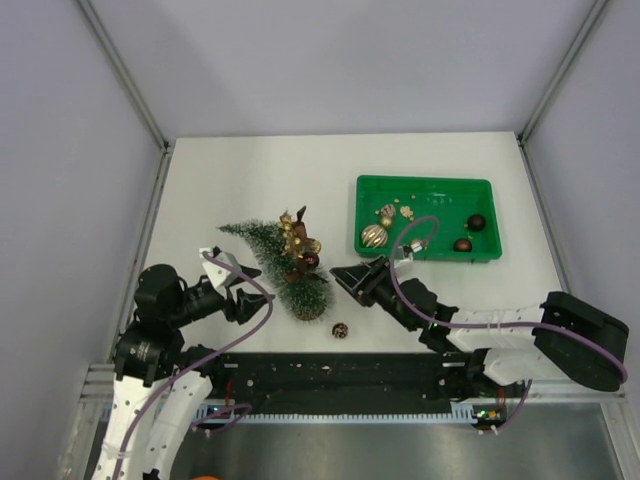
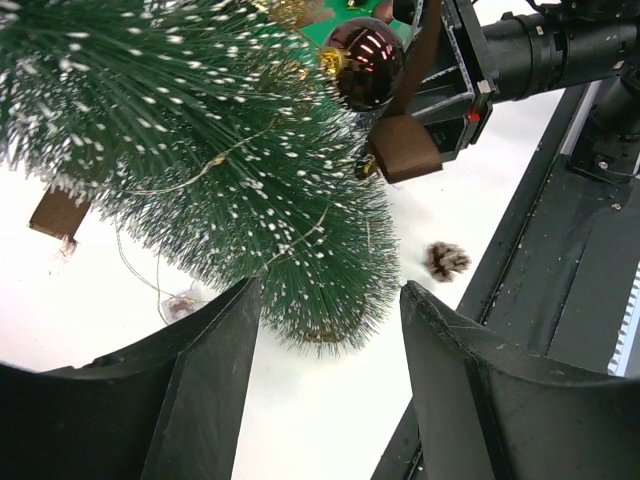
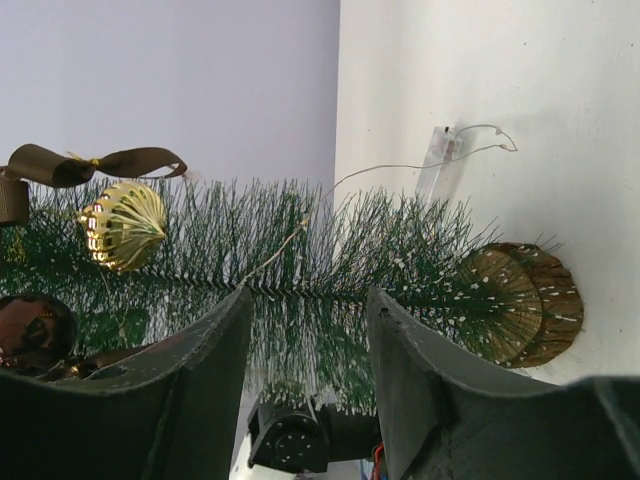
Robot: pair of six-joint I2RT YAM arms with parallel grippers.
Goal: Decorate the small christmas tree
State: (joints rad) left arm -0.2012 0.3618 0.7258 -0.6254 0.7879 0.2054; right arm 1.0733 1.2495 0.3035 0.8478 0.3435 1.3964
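Observation:
The small christmas tree (image 1: 282,258) is dark green and frosted, with its wooden disc base (image 3: 527,302) on the white table. It carries a gold ribbed ornament (image 3: 122,225), a brown bow (image 3: 90,165) and a dark red bauble (image 2: 365,62). My left gripper (image 1: 245,296) is open on the tree's left side, its fingers apart just short of the lowest bristles (image 2: 330,300), nothing between them. My right gripper (image 1: 346,279) is on the tree's right side and open (image 3: 310,300), with only bristle tips reaching between its fingers.
A green tray (image 1: 425,184) at the back right holds a gold ball (image 1: 374,236) and two dark red balls (image 1: 476,222). A pine cone (image 1: 340,330) lies on the table near the front rail. The light string's clear battery pack (image 3: 440,160) lies beside the tree.

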